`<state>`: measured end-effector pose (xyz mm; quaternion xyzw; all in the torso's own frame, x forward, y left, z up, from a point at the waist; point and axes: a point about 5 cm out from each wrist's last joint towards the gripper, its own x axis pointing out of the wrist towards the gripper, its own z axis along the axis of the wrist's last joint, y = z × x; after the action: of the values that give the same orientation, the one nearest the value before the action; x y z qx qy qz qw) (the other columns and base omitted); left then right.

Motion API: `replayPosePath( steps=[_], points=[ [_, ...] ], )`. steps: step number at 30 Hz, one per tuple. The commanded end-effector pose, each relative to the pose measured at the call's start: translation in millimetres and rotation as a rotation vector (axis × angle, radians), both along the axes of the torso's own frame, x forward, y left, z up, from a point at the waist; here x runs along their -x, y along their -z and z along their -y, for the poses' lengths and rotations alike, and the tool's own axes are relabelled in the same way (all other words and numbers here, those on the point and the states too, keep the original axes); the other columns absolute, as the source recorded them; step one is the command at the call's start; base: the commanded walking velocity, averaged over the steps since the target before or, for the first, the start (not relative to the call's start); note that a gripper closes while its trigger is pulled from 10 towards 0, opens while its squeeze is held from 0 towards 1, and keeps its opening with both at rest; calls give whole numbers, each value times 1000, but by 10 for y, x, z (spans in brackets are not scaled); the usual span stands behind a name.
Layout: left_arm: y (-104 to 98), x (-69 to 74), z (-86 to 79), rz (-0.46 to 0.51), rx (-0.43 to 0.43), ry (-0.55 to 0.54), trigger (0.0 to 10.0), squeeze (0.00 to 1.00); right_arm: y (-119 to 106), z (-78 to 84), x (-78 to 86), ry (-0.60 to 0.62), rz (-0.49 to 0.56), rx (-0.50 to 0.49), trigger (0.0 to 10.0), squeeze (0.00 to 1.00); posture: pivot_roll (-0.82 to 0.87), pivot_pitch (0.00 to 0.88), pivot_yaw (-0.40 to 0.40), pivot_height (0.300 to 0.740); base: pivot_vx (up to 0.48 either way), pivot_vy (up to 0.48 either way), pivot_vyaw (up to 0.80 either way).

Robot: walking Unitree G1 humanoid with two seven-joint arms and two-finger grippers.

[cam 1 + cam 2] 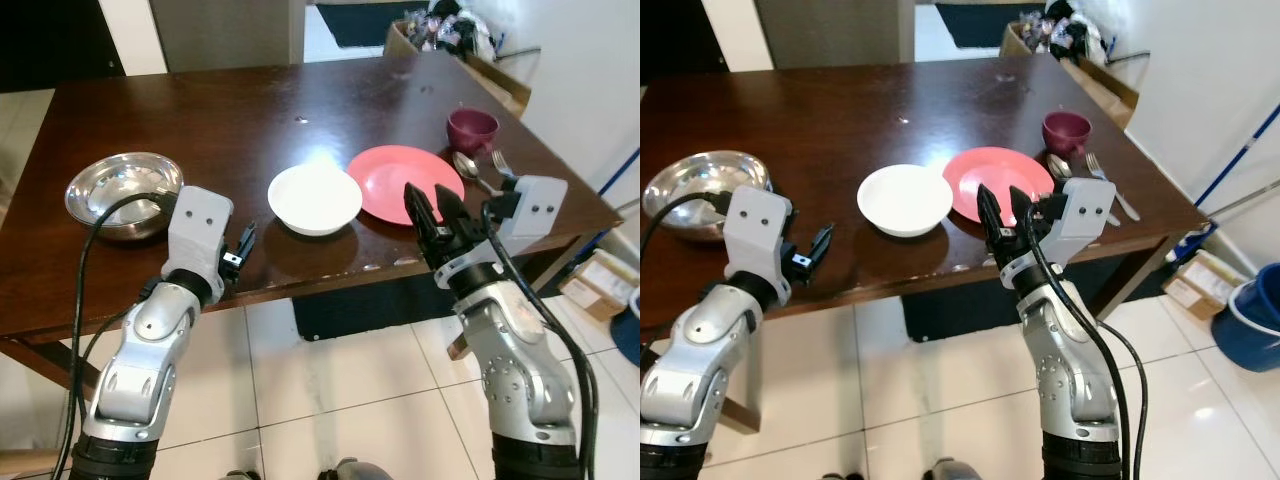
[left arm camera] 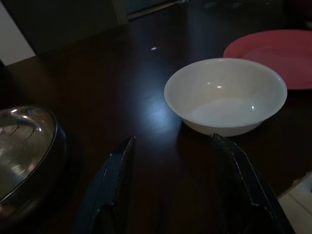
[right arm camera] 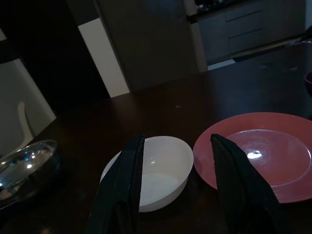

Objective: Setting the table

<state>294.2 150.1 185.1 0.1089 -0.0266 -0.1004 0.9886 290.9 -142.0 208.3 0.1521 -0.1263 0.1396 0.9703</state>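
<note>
- A humanoid robot stands at the near edge of a dark wooden table (image 1: 200, 120), both arms raised over the rim; the setting looks partly laid, by the lie of the pieces.
- Already on the wood: a white bowl (image 1: 315, 198) near the middle of the near edge; a red plate (image 1: 400, 183) just beside it on the robot's right, the two rims close but seemingly apart; a maroon cup (image 1: 472, 128) beyond the plate; a spoon (image 1: 470, 168) and a fork (image 1: 503, 162) lying side by side between cup and table edge.
- A steel bowl (image 1: 122, 190) sits well apart on the robot's left, away from the place setting; whether it belongs there cannot be told.
- The left gripper (image 2: 170, 185) hovers low over the table, fingers spread and empty, aimed at the white bowl with the steel bowl off to one side.
- The right gripper (image 3: 175, 185) hangs above the near edge of the red plate, fingers likewise parted and holding nothing; bowl and plate both lie ahead of it.
- What seems left, as a judgement: the bowl probably belongs on the plate, and the cutlery may need straightening; no piece is in hand yet.
</note>
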Motion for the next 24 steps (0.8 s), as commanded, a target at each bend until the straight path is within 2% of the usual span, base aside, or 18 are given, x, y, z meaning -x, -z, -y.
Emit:
replayPosePath(
  steps=[1,7,11,24],
  points=[
    [69,1,-38,-34,-8,-19,10000,0,20,-16,9,-8,-11,-5,10000,0,-88,63,28,740,0,0,0],
    [87,-9,-46,-50,-2,-26,10000,0,22,-19,5,-10,-11,-4,10000,0,-88,61,28,740,0,0,0],
    [93,-16,-45,-52,-2,-23,10000,0,22,-17,1,-11,-10,-4,10000,0,-89,57,28,740,0,474,0],
    [51,18,-2,-19,4,14,10000,0,25,-25,7,-24,-10,3,10000,0,-90,56,27,740,0,0,0]
  ],
)
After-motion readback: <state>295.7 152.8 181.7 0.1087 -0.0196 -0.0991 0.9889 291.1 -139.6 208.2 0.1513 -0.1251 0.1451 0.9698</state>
